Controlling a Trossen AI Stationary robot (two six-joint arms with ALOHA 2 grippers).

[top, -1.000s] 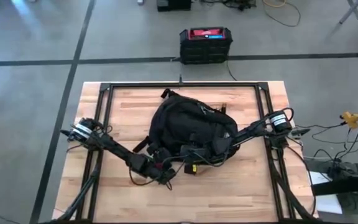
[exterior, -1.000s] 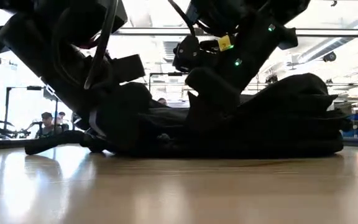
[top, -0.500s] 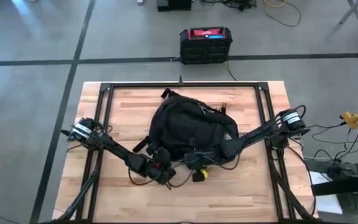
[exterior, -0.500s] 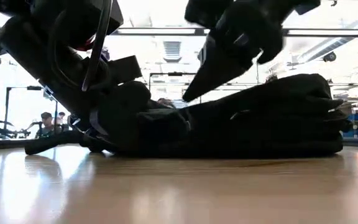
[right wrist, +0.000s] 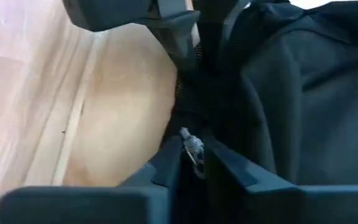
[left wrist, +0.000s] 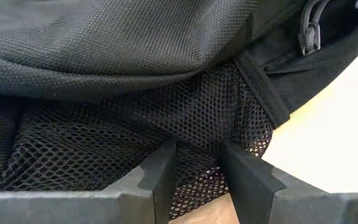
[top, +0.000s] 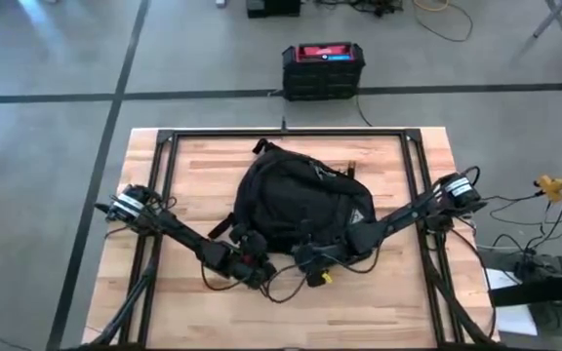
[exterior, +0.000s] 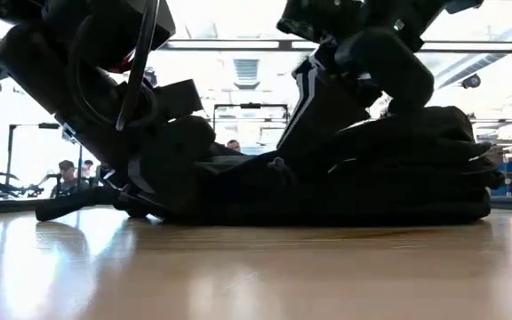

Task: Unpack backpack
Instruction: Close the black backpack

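- The backpack [top: 299, 200] lies flat around the middle of the tabletop [top: 388, 292], its lower end toward the near edge where both my arms work.
- My left gripper [left wrist: 194, 168] is at the bag's near-left corner, fingers a little apart with the mesh side pocket [left wrist: 135, 149] bunched between them. It's nipping mesh, not a solid clamp.
- My right gripper [right wrist: 191, 158] sits just beside it on the near edge, fingers nearly together around a small grey cord pull [right wrist: 190, 144].
- The fabric looks soft and floppy, so it'll probably sag and slide rather than lift cleanly.
- I'd pin the body by the mesh or a strap and pull the zip.
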